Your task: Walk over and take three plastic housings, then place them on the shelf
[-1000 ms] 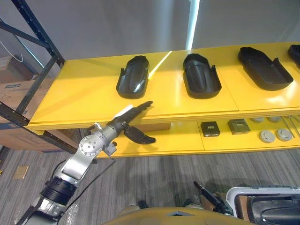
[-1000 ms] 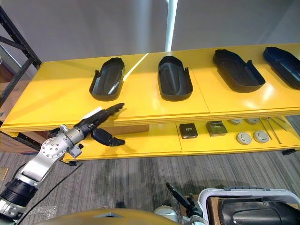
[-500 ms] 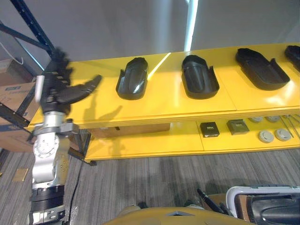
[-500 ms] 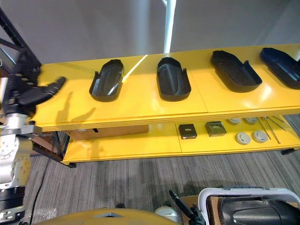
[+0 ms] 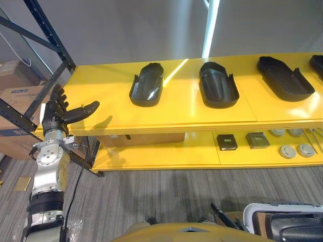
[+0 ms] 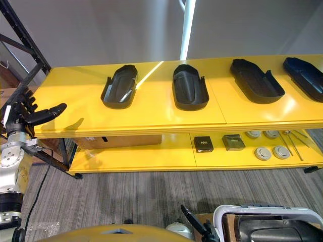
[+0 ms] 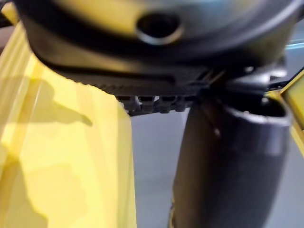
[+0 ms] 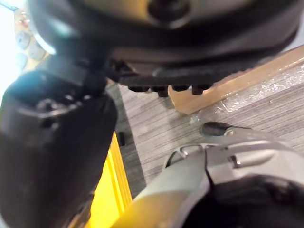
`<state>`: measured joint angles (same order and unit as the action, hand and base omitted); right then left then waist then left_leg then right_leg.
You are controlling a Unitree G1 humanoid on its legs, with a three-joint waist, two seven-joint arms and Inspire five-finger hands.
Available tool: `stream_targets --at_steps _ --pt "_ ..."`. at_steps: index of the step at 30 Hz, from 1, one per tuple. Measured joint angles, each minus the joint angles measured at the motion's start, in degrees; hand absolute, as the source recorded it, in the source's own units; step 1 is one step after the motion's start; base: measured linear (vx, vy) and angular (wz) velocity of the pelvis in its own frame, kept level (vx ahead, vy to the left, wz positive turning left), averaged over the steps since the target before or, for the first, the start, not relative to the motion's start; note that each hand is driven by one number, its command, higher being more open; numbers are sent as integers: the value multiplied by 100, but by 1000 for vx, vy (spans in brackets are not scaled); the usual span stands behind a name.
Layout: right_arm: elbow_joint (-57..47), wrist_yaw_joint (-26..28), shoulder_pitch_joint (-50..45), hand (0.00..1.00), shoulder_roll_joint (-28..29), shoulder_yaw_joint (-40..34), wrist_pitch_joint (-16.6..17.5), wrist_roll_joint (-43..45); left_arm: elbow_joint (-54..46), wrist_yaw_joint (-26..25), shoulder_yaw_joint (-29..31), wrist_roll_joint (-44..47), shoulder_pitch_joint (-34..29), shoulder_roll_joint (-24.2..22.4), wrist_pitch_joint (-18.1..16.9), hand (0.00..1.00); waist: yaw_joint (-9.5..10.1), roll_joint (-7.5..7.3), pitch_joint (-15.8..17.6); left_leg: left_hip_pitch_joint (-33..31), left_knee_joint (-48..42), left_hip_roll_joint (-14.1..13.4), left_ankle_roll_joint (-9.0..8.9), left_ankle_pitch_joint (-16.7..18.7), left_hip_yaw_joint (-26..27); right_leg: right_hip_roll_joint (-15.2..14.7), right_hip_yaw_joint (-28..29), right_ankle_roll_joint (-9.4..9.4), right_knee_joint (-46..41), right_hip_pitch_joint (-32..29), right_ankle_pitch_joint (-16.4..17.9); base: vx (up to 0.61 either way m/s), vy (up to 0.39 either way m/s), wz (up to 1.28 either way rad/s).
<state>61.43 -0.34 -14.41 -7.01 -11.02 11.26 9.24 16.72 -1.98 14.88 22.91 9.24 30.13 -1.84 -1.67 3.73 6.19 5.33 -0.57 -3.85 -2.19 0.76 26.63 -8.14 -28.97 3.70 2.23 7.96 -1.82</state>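
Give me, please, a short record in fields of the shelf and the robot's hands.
plastic housings: four, black, lying apart in a row on the yellow top shelf
lower shelf: two small boxes, round discs
left hand: open, empty, raised by the top shelf's left end
right hand: low, over the grey floor

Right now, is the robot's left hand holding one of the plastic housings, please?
No, the left hand is open and empty by the shelf, apart from the nearest housing.
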Motion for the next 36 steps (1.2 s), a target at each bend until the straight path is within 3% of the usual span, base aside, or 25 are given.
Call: stream_targets --at_steps 8,15,36 --pt "-114 102 -49 100 -8 29 -69 1 960 1125 -365 700 641 458 97 100 -25 3 2 11 -10 -30 -7 0 89 30 97 -4 0 -75 1 14 11 -6" --pt "-132 115 -57 100 -7 29 -69 0 1411 1769 -578 1671 859 468 215 100 -98 1 2 18 -25 -40 -14 5 102 34 110 -10 -10 -75 5 3 3 0" --pt "-156 111 -280 100 69 53 -70 11 2177 2154 -978 1994 1198 467 401 100 -339 -104 63 122 -68 -103 -97 66 351 62 382 -24 -84 -111 15 7 12 -6"
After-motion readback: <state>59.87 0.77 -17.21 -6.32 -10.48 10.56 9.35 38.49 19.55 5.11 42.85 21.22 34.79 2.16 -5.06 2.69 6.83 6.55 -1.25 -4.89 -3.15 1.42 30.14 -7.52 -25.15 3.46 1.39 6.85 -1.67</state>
